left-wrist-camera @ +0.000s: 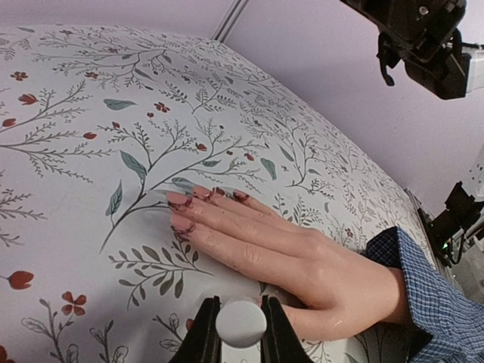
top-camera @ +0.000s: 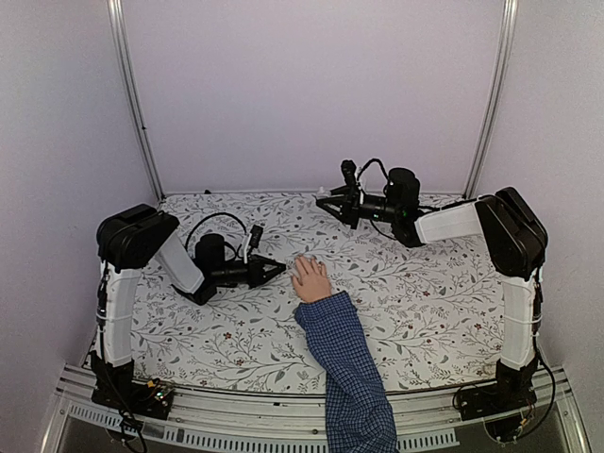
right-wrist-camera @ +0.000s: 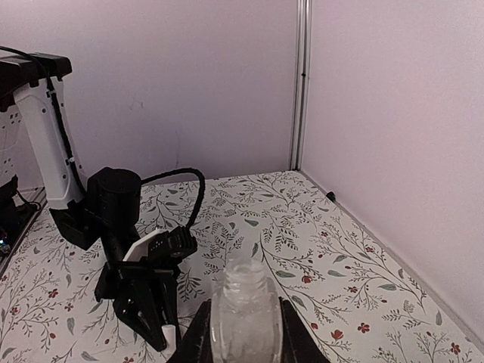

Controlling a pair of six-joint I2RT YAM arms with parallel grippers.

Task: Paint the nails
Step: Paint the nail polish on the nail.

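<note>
A pale hand [left-wrist-camera: 302,261] in a blue checked sleeve [top-camera: 344,363] lies flat on the floral cloth, fingers pointing away from the sleeve. Its nails [left-wrist-camera: 198,195] show dark reddish streaks. My left gripper [left-wrist-camera: 240,306] is shut on a round white cap [left-wrist-camera: 240,324], just beside the hand's near edge by the thumb; whatever hangs under the cap is hidden. In the top view the left gripper [top-camera: 276,270] sits low, just left of the fingertips. My right gripper [right-wrist-camera: 243,310] is shut on a clear glass bottle [right-wrist-camera: 246,299] with an open threaded neck, held up at the back [top-camera: 326,200].
The floral cloth [top-camera: 425,302] covers the whole table. Pale walls close in the back and both sides, with metal posts [top-camera: 132,94] at the back corners. The sleeve reaches in over the near edge between the two arm bases.
</note>
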